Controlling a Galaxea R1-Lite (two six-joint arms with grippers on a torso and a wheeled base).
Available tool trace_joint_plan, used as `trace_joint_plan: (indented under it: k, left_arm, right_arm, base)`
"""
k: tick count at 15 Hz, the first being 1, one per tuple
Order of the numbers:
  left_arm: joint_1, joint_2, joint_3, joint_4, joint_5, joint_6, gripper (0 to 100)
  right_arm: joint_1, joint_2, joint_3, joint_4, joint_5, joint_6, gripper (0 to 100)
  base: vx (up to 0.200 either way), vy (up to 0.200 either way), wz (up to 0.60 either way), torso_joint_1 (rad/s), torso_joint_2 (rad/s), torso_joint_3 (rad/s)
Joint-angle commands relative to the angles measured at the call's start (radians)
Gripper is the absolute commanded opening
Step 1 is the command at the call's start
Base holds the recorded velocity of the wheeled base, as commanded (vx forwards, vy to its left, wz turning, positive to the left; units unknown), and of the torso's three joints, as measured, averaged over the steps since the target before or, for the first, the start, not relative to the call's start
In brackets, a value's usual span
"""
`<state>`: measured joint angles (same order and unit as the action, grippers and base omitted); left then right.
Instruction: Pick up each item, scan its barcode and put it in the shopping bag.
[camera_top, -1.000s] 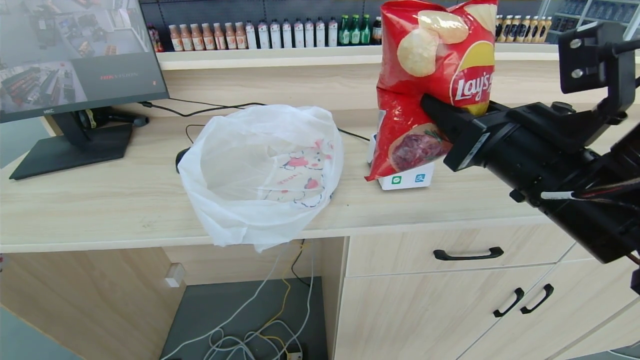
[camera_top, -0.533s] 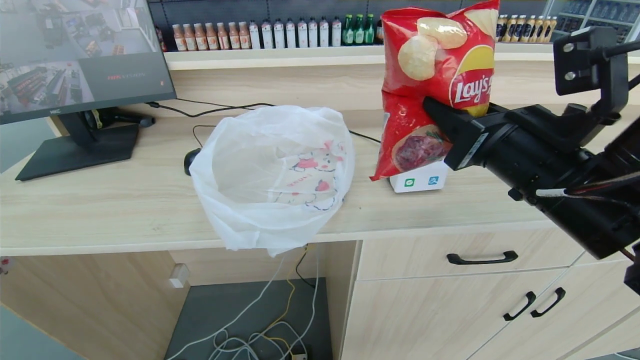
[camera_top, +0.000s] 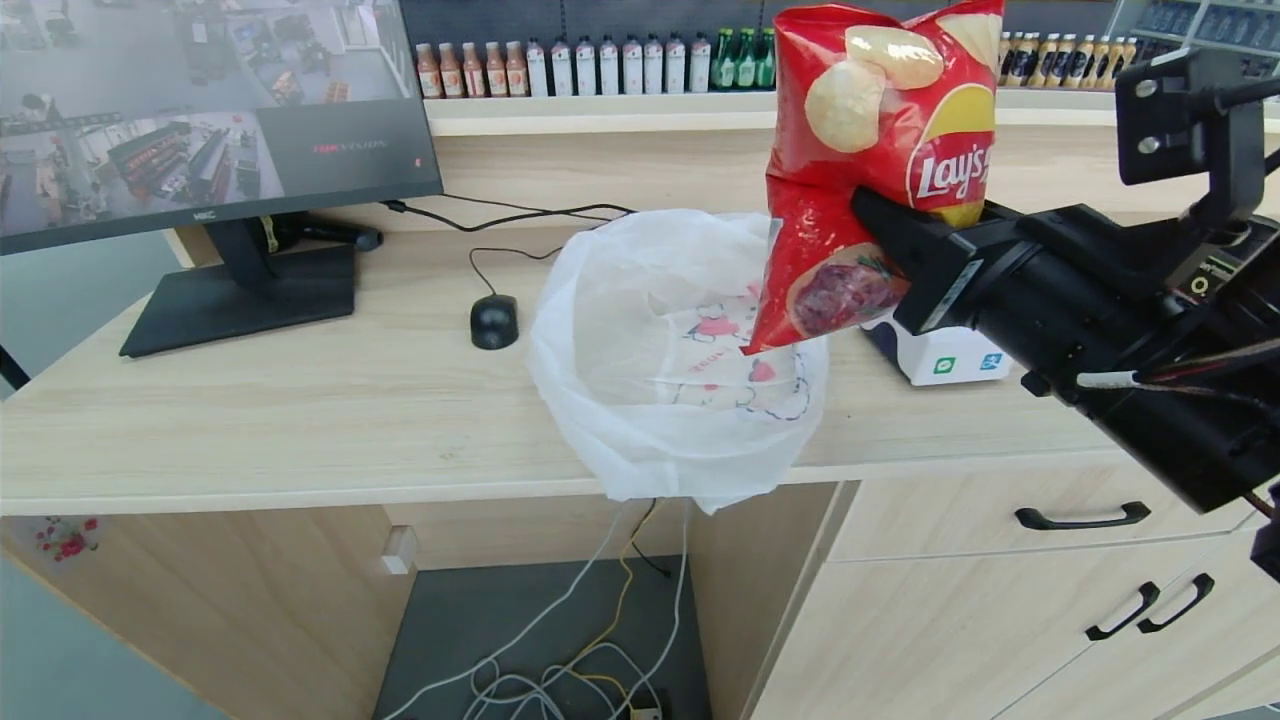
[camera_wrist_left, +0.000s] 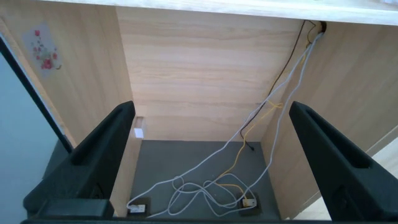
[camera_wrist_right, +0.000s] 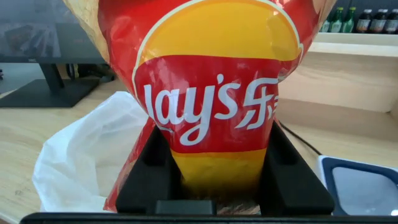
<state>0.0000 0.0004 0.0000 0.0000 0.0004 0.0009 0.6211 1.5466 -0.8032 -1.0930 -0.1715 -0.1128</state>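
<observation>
One chip bag (camera_top: 880, 150), seemingly light and crushable: your right gripper (camera_top: 878, 215) pinched its lower half, shopping bag (camera_top: 640, 330) just below.

You lose the right rim of the shopping bag (camera_top: 640, 330) behind the chips bag (camera_top: 870, 130), which also covers 1 finger of the right gripper (camera_top: 885, 225) and runs off the head view's top edge. That gripper's body hides part of the white scanner (camera_top: 950, 362). The monitor (camera_top: 200, 100) is cropped at top and left.
</observation>
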Motion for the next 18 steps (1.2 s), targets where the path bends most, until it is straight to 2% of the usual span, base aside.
trace_joint_plan:
  k: [1, 5, 8, 11, 15, 18]
  left_arm:
    - [0.000, 0.000, 0.000, 0.000, 0.000, 0.002, 100]
    - [0.000, 0.000, 0.000, 0.000, 0.000, 0.001, 100]
    - [0.000, 0.000, 0.000, 0.000, 0.000, 0.001, 100]
    - [0.000, 0.000, 0.000, 0.000, 0.000, 0.001, 100]
    - [0.000, 0.000, 0.000, 0.000, 0.001, 0.001, 100]
    - [-0.002, 0.000, 0.000, 0.000, 0.001, 0.001, 100]
  right_arm:
    - [0.003, 0.004, -0.031, -0.001, -0.003, 0.033, 0]
    - [0.005, 0.012, -0.051, 0.007, -0.017, 0.036, 0]
    - [0.098, 0.010, -0.126, 0.130, -0.095, 0.048, 0]
    - [0.114, 0.012, -0.287, 0.423, -0.131, 0.081, 0]
    - [0.126, 0.040, -0.505, 0.763, -0.158, 0.219, 0]
    - [0.121, 0.089, -0.666, 0.979, -0.224, 0.317, 0]
  base:
    - [0.000, 0.000, 0.00, 0.000, 0.00, 0.000]
    - [0.000, 0.000, 0.00, 0.000, 0.00, 0.000]
    - [0.000, 0.000, 0.00, 0.000, 0.00, 0.000]
    - [0.000, 0.000, 0.00, 0.000, 0.00, 0.000]
    - [0.000, 0.000, 0.00, 0.000, 0.00, 0.000]
    - [0.000, 0.000, 0.00, 0.000, 0.00, 0.000]
